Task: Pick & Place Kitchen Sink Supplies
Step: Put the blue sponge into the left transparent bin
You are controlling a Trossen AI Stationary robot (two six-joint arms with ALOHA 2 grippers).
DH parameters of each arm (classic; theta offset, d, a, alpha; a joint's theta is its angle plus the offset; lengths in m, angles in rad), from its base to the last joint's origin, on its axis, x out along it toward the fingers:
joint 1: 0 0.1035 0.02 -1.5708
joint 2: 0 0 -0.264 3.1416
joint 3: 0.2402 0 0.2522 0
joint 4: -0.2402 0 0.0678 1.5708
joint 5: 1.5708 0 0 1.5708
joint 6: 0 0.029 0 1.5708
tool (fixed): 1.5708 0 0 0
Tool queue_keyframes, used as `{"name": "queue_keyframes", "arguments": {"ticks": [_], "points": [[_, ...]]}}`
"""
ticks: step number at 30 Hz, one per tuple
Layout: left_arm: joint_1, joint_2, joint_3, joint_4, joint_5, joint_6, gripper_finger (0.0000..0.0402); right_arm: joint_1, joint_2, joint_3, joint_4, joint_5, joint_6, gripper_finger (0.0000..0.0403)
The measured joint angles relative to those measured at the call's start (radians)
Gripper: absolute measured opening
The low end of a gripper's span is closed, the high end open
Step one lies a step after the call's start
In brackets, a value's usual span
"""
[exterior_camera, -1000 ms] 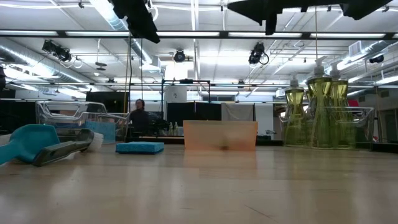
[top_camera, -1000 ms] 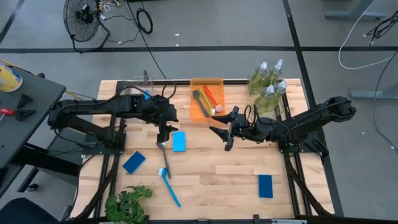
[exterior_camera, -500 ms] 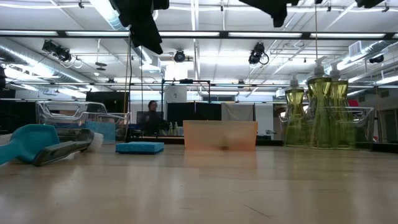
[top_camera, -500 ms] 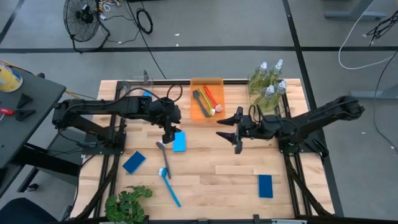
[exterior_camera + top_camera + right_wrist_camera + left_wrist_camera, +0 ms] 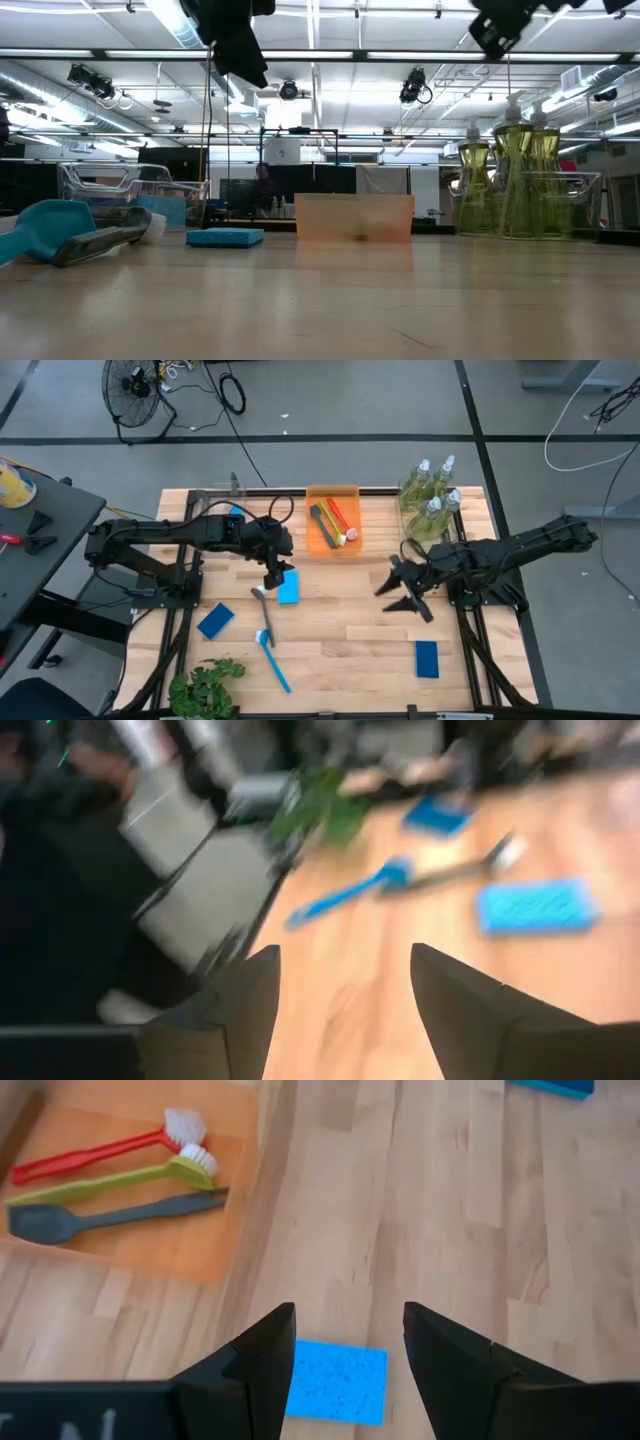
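Note:
My left gripper (image 5: pixel 270 581) hangs open, slanting down, just left of a light-blue sponge (image 5: pixel 288 588) that lies flat on the table; in the left wrist view the sponge (image 5: pixel 338 1381) shows between and beyond the two fingers, untouched. My right gripper (image 5: pixel 400 598) is open in the air right of centre, holding nothing. Red (image 5: pixel 100 1148), yellow-green (image 5: pixel 120 1178) and black (image 5: pixel 110 1216) brushes lie in the orange tray (image 5: pixel 318 542). A blue brush (image 5: pixel 271 657) lies near the front. Pump bottles (image 5: pixel 430 495) stand at the far right.
Dark-blue sponges lie at the front left (image 5: pixel 215 620) and front right (image 5: pixel 427 658). A leafy plant (image 5: pixel 205 688) sits at the near edge. A clear bin (image 5: pixel 120 190) stands at the far left. Bare wood lies between the two grippers.
My right gripper has drawn back from the orange tray toward the table's right and near edges and swung round from pointing left toward the near side, still open. My left gripper has edged a little down toward the light-blue sponge, then kept still.

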Motion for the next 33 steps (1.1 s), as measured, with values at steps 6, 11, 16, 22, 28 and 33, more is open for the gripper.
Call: {"name": "queue_keyframes", "arguments": {"ticks": [6,11,16,22,28,33], "points": [[0.0,0.0,0.0,0.009,-0.025,-0.001,0.0193,0.029,0.002,0.0,-0.213,-0.176,-0.003,0.0226],[0.0,0.0,0.0,0.009,-0.027,-0.019,0.0193,0.099,0.002,0.0,-0.349,-0.196,-0.019,0.0226],[0.0,0.0,0.0,0.01,-0.03,-0.028,0.0193,0.177,0.005,0.0,-0.441,-0.223,-0.047,0.0226],[0.0,0.0,0.0,0.027,-0.03,-0.028,0.0193,0.255,0.04,-0.011,-0.521,-0.224,-0.046,0.0226],[0.0,0.0,0.0,0.034,-0.03,-0.03,0.0193,0.319,0.086,-0.075,-0.491,-0.223,0.005,0.0226],[0.0,-0.001,0.0,0.037,-0.03,-0.042,0.0193,0.342,0.125,-0.127,-0.435,-0.22,0.089,0.0226]]}}
